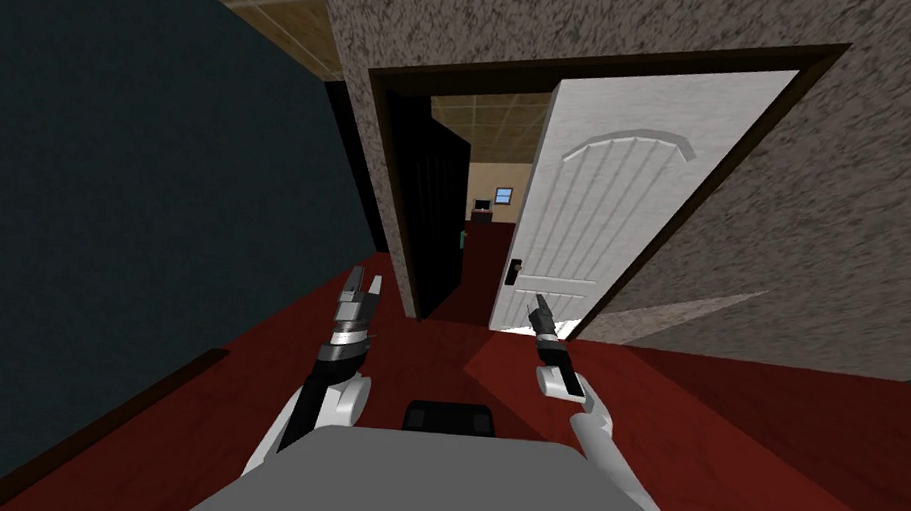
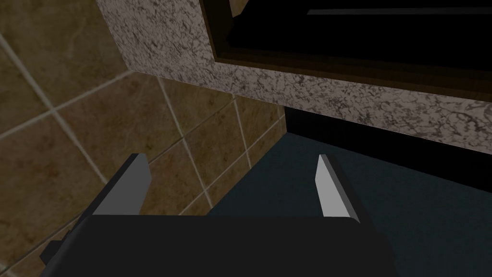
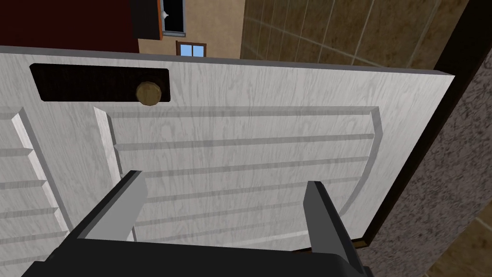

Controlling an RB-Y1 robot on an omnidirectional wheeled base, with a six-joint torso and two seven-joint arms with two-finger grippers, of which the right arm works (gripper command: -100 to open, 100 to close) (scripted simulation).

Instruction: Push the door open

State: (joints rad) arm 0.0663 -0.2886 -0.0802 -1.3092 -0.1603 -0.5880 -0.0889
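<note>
Head view: white panelled door [image 1: 617, 209] sits centre-right of frame, partly open in a dark door frame [image 1: 597, 65], with the gap along its left edge. Right gripper [image 1: 543, 312] is just below centre, at the door's lower part beside the dark handle plate [image 1: 514, 270]; contact unclear. Left gripper [image 1: 362, 289] is left of centre, near the speckled wall [image 1: 390, 22].
Left wrist view: fingers [image 2: 127, 185] spread wide, empty, tan tiles [image 2: 72, 120] ahead.
Right wrist view: fingers [image 3: 122, 207] wide apart, holding nothing, door face close ahead, brass knob [image 3: 148, 93] beyond them.

Count: 1 white panelled door [image 1: 608, 198]; 1 brass knob [image 3: 148, 93]; 1 dark door frame [image 1: 597, 67]; 2 grippers: left gripper [image 1: 364, 281], right gripper [image 1: 540, 302].
</note>
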